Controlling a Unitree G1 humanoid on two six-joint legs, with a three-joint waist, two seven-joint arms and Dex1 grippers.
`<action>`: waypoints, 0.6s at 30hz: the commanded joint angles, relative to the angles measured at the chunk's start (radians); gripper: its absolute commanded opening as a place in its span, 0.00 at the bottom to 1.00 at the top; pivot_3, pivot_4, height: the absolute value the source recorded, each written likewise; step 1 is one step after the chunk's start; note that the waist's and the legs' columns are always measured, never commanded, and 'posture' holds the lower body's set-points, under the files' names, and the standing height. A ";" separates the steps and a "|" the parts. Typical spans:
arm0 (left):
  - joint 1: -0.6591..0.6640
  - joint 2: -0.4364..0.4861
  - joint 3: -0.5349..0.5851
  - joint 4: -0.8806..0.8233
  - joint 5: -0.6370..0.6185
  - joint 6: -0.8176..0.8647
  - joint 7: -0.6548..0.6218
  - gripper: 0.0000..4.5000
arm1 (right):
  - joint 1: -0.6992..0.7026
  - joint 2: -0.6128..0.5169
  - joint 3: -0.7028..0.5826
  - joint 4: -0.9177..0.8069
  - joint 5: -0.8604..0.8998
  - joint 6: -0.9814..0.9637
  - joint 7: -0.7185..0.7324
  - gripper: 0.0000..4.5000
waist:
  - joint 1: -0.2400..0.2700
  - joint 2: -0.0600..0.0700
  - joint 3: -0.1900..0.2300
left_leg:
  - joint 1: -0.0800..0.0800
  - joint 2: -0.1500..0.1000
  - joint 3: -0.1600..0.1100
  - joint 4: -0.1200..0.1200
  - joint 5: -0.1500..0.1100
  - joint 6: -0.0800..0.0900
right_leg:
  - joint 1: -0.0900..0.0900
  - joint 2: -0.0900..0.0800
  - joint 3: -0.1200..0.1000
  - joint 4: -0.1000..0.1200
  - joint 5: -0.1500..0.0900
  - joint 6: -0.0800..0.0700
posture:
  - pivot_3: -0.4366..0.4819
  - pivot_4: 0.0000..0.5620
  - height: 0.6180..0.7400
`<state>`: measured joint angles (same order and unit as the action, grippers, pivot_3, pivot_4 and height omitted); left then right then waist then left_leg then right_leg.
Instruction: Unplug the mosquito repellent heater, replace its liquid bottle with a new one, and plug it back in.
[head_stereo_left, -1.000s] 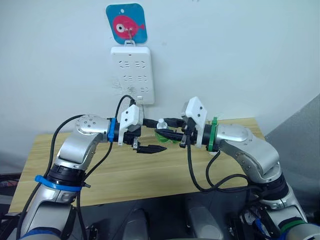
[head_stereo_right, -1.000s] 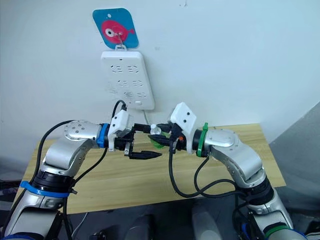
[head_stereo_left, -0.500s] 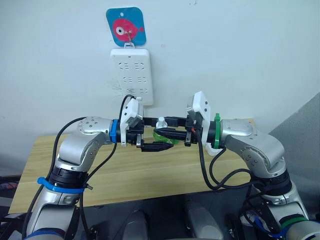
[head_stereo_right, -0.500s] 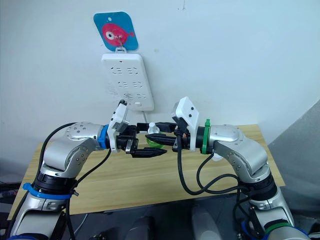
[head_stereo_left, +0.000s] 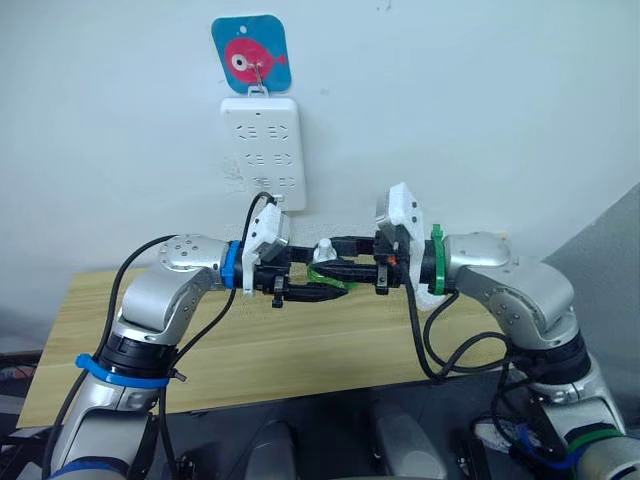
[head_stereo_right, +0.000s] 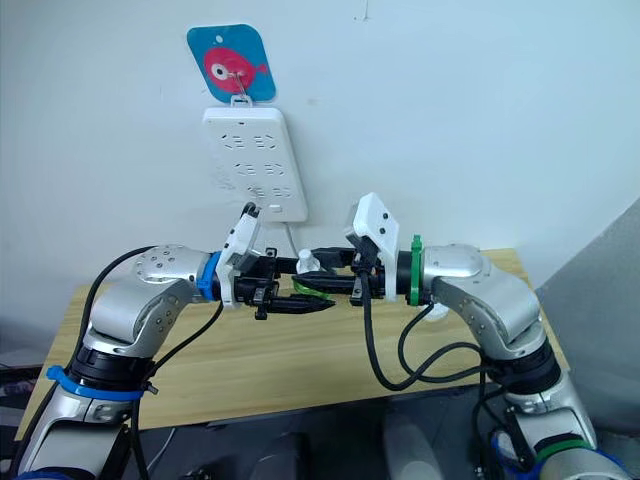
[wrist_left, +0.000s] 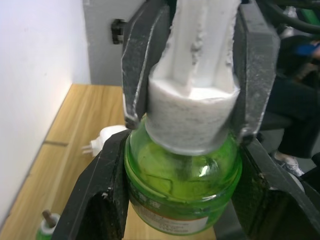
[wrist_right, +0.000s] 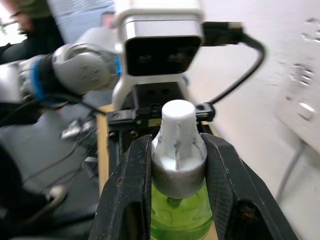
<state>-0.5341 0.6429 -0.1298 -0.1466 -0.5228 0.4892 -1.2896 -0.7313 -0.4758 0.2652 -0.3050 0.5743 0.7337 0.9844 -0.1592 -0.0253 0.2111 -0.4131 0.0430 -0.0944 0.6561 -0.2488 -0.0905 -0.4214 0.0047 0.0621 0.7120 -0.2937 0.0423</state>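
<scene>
So in the head view both grippers meet mid-air over the table (head_stereo_left: 120, 330), bottle (head_stereo_left: 322, 274) upright between them. Left wrist: left gripper (wrist_left: 180, 175) clamps the green glass. Right wrist: right gripper (wrist_right: 179, 165) pinches its white cap (wrist_right: 178, 142); heater (wrist_left: 107, 137) lies on the table.

Bottle (head_stereo_left: 324, 268) between both tools, heater (wrist_left: 107, 136) on table (head_stereo_left: 300, 345).

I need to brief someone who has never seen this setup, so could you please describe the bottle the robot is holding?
Above the wooden table, below the white wall power strip, both grippers meet. Between them is a green bottle with a white cap; a second small green bottle stands on the table.
</scene>
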 joint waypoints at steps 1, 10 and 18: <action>-0.009 0.021 0.007 -0.027 -0.001 -0.006 -0.016 0.51 | -0.097 -0.037 0.048 0.102 0.002 -0.080 0.245 0.24 | 0.000 0.000 0.000 | 0.000 0.000 -0.001 0.001 0.000 0.000 | 0.000 0.000 0.000 0.000 0.000 0.000 | 0.31 0.27 0.88; 0.001 0.001 0.017 -0.043 0.003 0.005 0.055 0.51 | -0.091 -0.045 -0.058 0.154 -0.029 -0.097 0.161 0.62 | 0.003 0.000 0.000 | -0.001 0.000 -0.003 0.004 -0.001 0.002 | 0.001 0.001 -0.002 0.001 0.000 0.000 | 0.30 0.27 0.88; 0.049 -0.073 0.029 -0.025 0.074 -0.080 0.205 0.51 | 0.206 0.007 -0.195 -0.269 -0.015 0.019 -0.236 0.87 | 0.015 0.000 0.000 | -0.002 0.000 -0.004 0.004 -0.001 0.001 | 0.001 0.000 -0.002 0.002 0.000 0.000 | 0.28 0.26 0.88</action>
<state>-0.4846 0.5793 -0.1205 -0.1504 -0.4564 0.4418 -1.1118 -0.5398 -0.4963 0.0892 -0.4711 0.5511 0.7374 0.8430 -0.1445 -0.0251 0.2109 -0.4149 0.0433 -0.0979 0.6611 -0.2494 -0.0895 -0.4206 0.0052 0.0602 0.7151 -0.2939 0.0421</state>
